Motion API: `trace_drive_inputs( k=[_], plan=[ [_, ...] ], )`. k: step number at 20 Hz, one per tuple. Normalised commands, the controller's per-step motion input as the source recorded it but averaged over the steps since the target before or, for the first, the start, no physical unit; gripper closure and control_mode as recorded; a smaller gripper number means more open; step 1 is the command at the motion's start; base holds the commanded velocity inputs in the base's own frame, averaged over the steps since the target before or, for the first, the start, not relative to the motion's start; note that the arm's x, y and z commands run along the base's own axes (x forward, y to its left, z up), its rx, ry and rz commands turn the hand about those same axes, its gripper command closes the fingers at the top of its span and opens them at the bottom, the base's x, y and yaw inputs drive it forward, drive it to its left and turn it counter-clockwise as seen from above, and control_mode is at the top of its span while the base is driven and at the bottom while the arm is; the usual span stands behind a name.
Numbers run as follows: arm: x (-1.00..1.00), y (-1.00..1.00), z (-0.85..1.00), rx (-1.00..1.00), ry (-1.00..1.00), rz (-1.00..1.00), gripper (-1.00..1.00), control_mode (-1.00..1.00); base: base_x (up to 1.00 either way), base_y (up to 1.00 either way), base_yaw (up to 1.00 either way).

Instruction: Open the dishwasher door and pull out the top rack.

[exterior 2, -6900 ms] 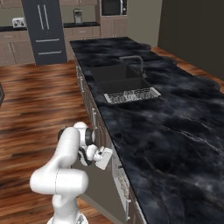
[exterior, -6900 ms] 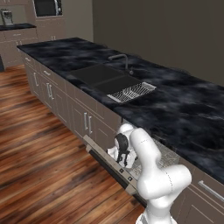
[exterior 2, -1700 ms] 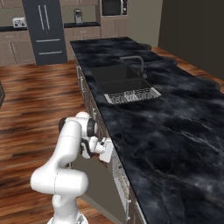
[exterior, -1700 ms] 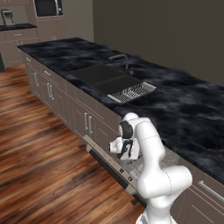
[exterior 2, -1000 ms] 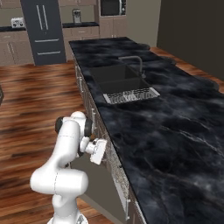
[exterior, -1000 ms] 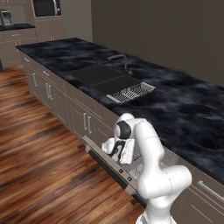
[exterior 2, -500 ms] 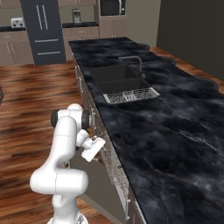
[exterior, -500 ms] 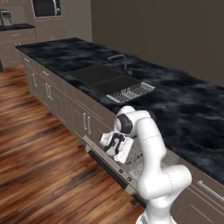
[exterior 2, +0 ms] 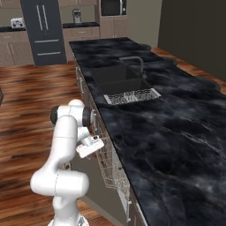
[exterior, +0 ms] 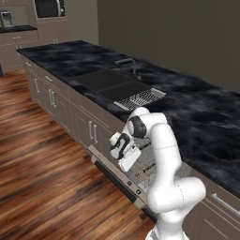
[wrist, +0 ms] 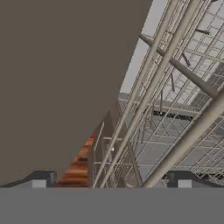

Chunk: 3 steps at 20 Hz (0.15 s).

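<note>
The dishwasher door (exterior: 123, 180) hangs open below the counter, its dark edge strip with small buttons facing the floor side; it also appears as a grey panel, the dishwasher door (exterior 2: 95, 190). The top rack (exterior: 147, 168), a grey wire basket, sticks out above it, also seen as the top rack (exterior 2: 108, 165). My gripper (exterior: 123, 149) sits at the rack's front edge, also in the right base view (exterior 2: 90, 145). In the hand view my gripper (wrist: 113, 179) is open, with the wires of the top rack (wrist: 175, 109) running between its widely spread fingertips (wrist: 43, 177).
The black marble counter (exterior: 201, 122) holds a dark sink (exterior: 108, 82), a faucet (exterior: 129, 63) and a wire drying tray (exterior: 140, 99). Cabinet doors with silver handles (exterior: 91, 131) line the left. Wood floor (exterior: 42, 178) lies open in front. A dark fridge (exterior 2: 42, 31) stands far back.
The hand has drifted slightly up and away from the cabinet front, and more of the rack's wire shows beside it. The jaws stay wide.
</note>
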Motion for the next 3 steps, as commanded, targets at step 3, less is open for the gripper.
trace_drive_inputs(
  k=[3],
  plan=[
    [-0.15,0.68,-0.07,0.40,0.27,0.00,-1.00,-1.00,0.00,0.00,0.00]
  ],
)
